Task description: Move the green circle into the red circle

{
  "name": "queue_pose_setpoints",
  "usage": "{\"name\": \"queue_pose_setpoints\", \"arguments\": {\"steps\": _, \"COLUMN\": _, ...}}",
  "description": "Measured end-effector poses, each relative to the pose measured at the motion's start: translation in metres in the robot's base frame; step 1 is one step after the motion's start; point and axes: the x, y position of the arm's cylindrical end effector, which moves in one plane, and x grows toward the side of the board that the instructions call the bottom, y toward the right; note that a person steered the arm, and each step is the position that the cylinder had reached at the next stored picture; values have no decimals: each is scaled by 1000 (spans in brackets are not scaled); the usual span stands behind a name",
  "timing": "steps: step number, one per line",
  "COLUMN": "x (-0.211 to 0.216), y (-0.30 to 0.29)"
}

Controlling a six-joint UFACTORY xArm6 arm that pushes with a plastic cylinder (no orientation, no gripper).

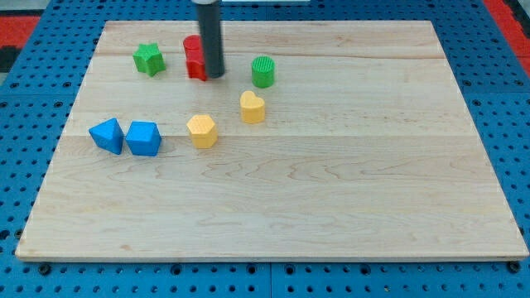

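Observation:
The green circle [263, 72] is a short green cylinder near the view's top, right of centre-left. The red blocks [194, 58] stand to its left, partly hidden behind my rod, so their shapes are hard to make out. My tip [214, 75] rests on the board right beside the red blocks, on their right side, and about a block's width to the left of the green circle.
A green star [149, 59] lies left of the red blocks. Two yellow blocks [252, 107] [201, 131] lie below the green circle. Two blue blocks [108, 135] [143, 138] lie at the view's left. The wooden board [331, 190] sits on a blue pegboard.

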Motion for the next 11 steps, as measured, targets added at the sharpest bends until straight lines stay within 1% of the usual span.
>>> {"name": "queue_pose_setpoints", "arguments": {"steps": 1, "x": 7, "y": 10}}
{"name": "queue_pose_setpoints", "arguments": {"steps": 2, "x": -21, "y": 64}}
{"name": "queue_pose_setpoints", "arguments": {"steps": 3, "x": -34, "y": 78}}
{"name": "queue_pose_setpoints", "arguments": {"steps": 4, "x": -16, "y": 157}}
{"name": "queue_pose_setpoints", "arguments": {"steps": 5, "x": 2, "y": 179}}
{"name": "queue_pose_setpoints", "arguments": {"steps": 7, "x": -15, "y": 63}}
{"name": "queue_pose_setpoints", "arguments": {"steps": 8, "x": 23, "y": 92}}
{"name": "queue_pose_setpoints", "arguments": {"steps": 9, "x": 39, "y": 61}}
{"name": "queue_pose_setpoints", "arguments": {"steps": 10, "x": -1, "y": 18}}
{"name": "queue_pose_setpoints", "arguments": {"steps": 11, "x": -2, "y": 10}}
